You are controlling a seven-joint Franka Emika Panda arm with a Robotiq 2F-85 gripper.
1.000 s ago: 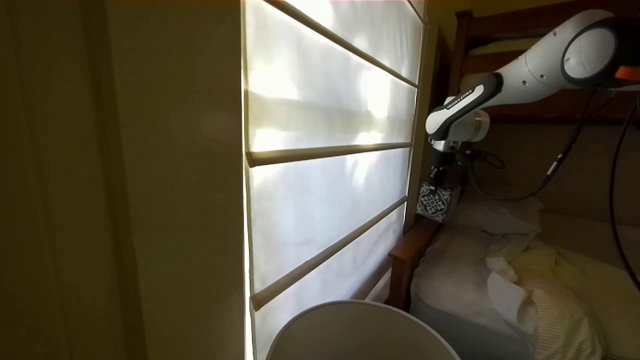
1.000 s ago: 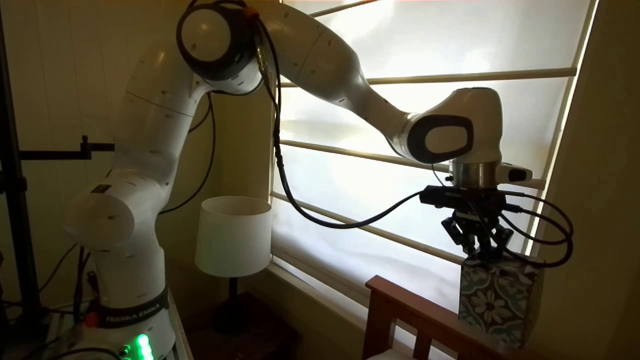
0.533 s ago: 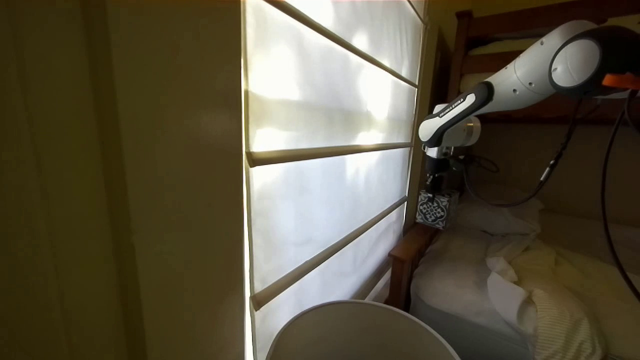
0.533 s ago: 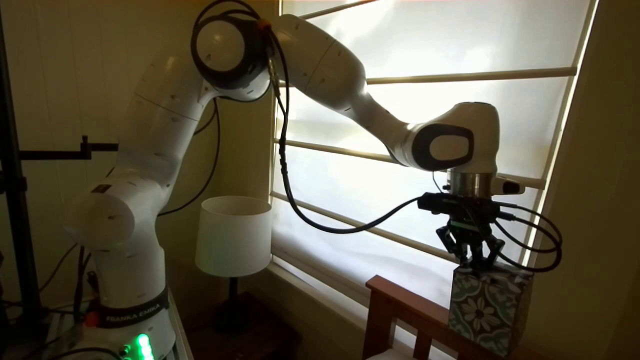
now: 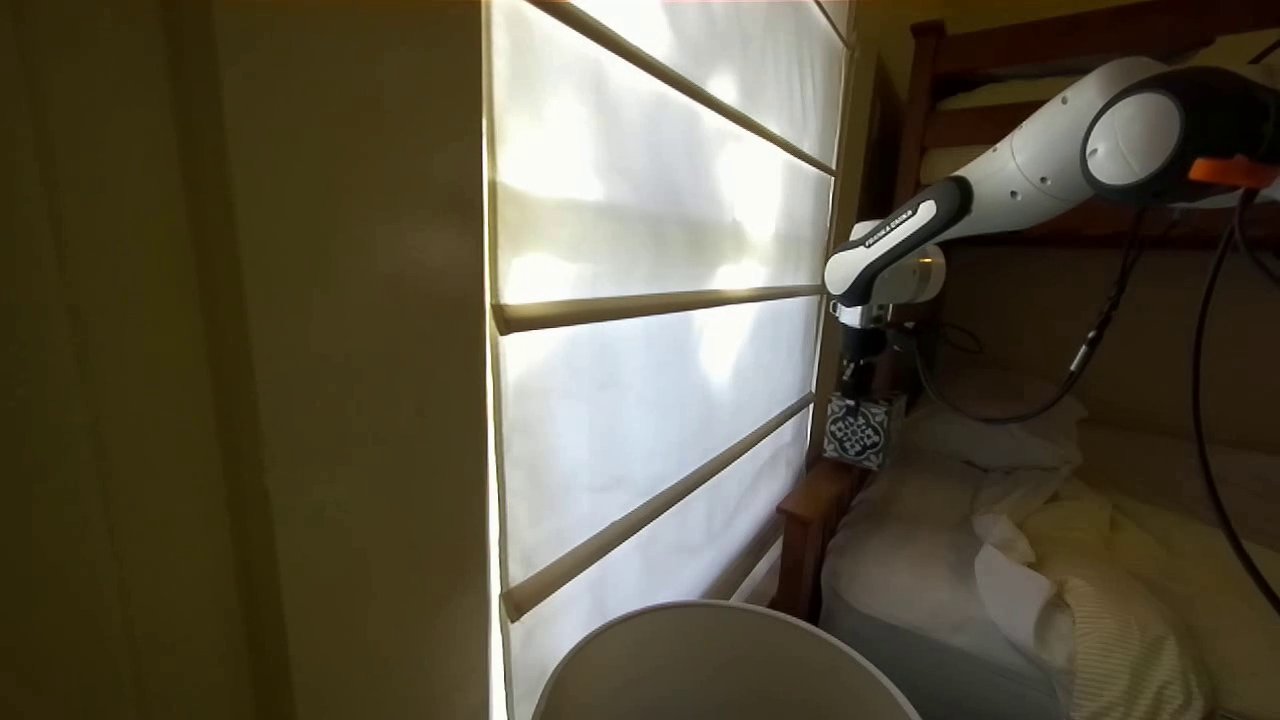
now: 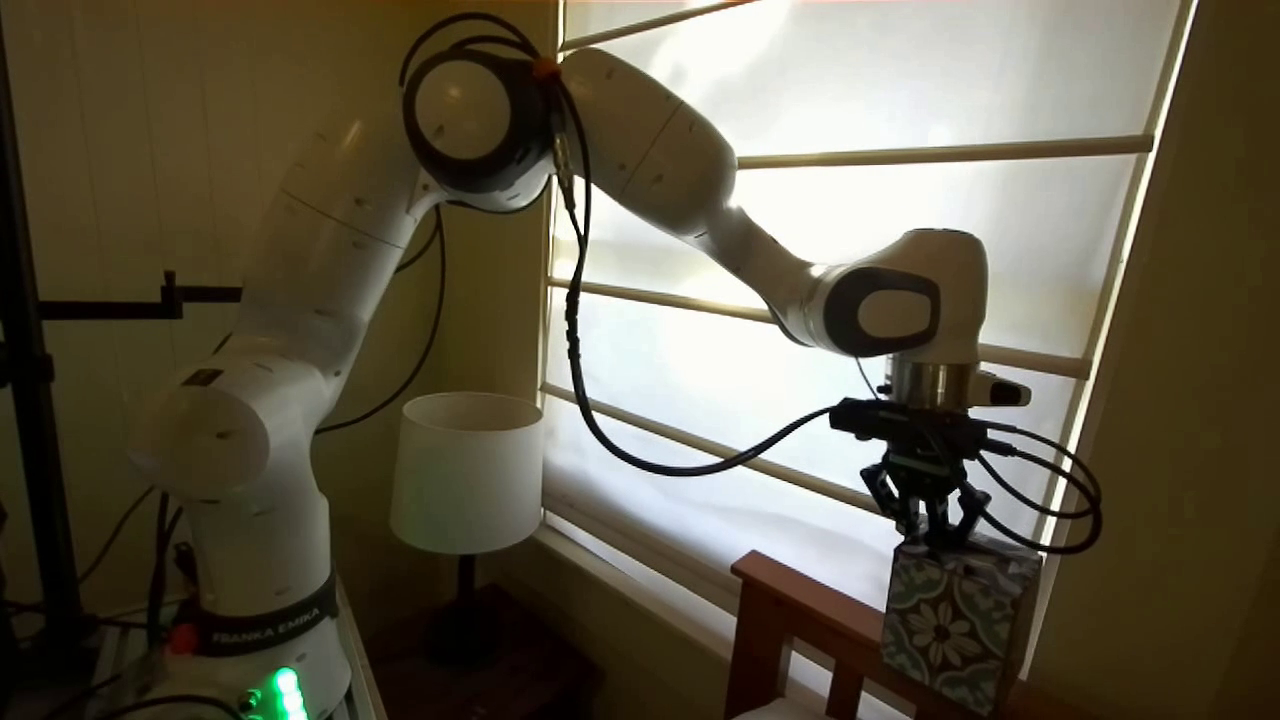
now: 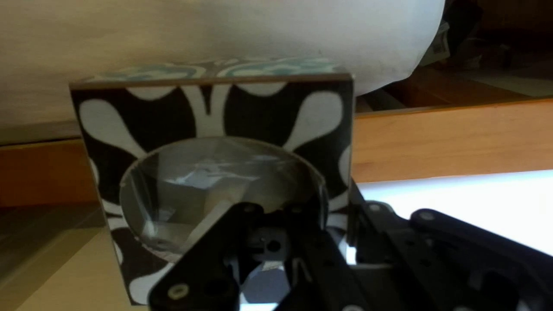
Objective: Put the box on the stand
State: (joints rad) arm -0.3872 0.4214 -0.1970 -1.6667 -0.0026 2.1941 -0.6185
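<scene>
The box is looking roughly cubic and tile-patterned, one side showing a white flower among grey-green scrolls. It is hanging at the right in both exterior views, over a wooden bed rail; whether its base is touching that rail, I cannot tell. Only the wrist view is revealing the oval opening, ringed by white petals on black, with clear film inside. There the fingers are pinching the box's right wall, one inside the opening and one outside. The opening is facing up, and the edges are appearing nearly equal, the axis through the opening running near vertical.
</scene>
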